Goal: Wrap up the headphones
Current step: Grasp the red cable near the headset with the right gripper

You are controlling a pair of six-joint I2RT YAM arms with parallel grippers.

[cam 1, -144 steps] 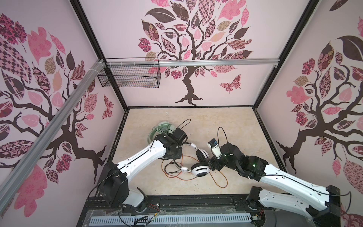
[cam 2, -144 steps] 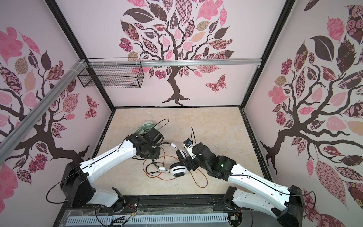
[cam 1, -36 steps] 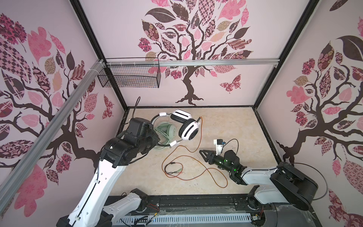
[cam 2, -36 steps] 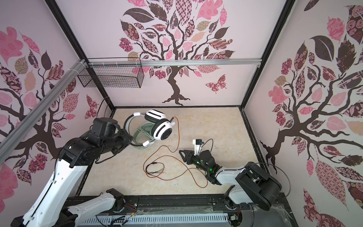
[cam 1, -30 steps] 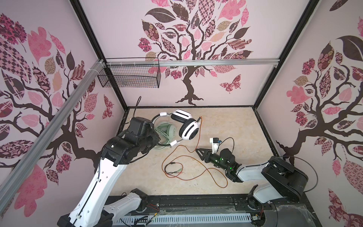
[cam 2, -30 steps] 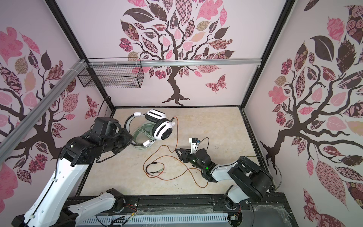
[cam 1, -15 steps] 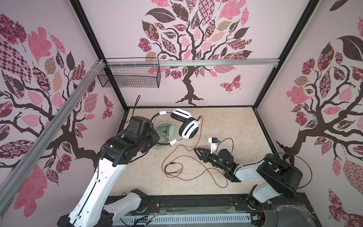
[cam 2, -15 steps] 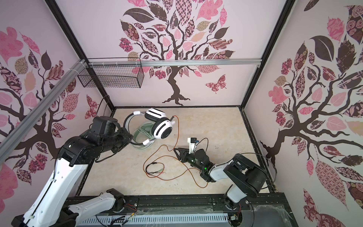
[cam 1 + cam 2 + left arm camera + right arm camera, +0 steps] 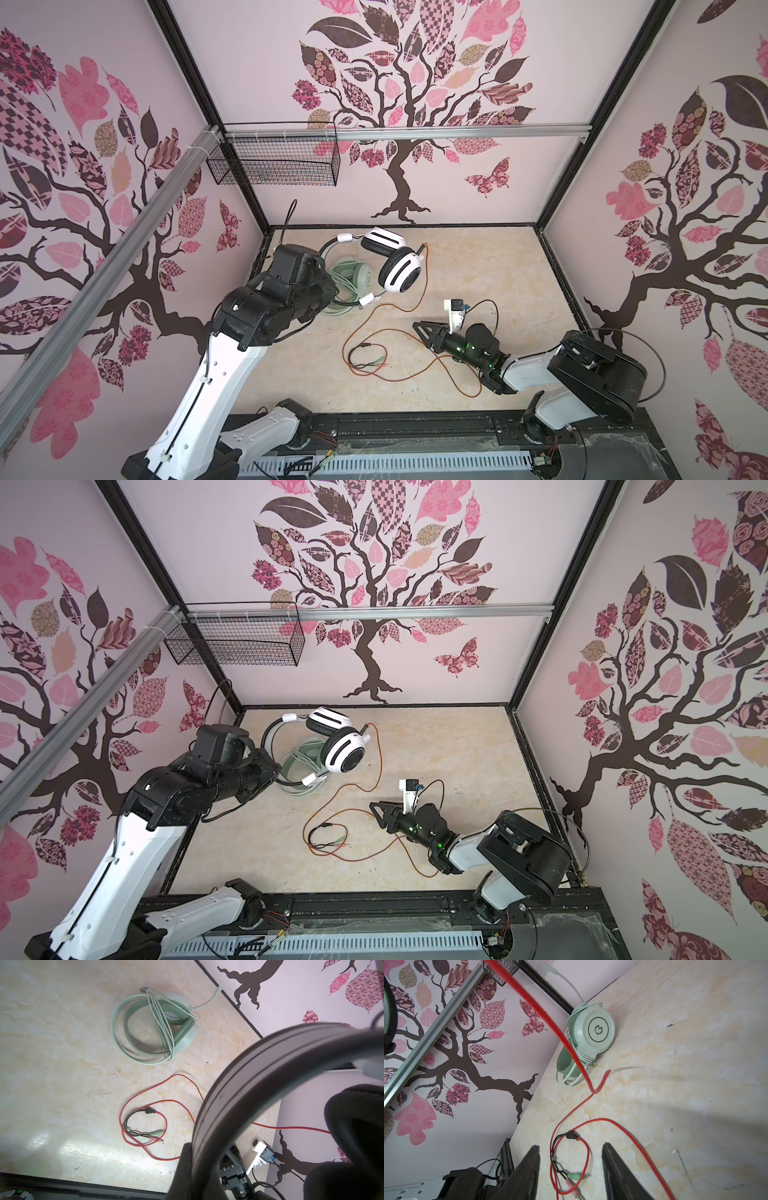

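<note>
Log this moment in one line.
left hand: shut on white-and-black headset band, aloft | right hand: open over orange-red cable | mint-green headset: wrapped, on table

Lit brightly and evenly from above in both top views, with only faint, soft shadows on the table (image 9: 478, 266). Sharp everywhere, yet bent toward the edges as through a wide lens, with the wall post (image 9: 604, 104) leaning outward. In the left wrist view, shows a pale glare patch on the table (image 9: 52, 1142) and goes very blurred and dark at the close headband (image 9: 239, 1084). In the right wrist view, loses focus on the near red cable (image 9: 536, 1007); broad soft shadows across the table (image 9: 695, 1088).
</note>
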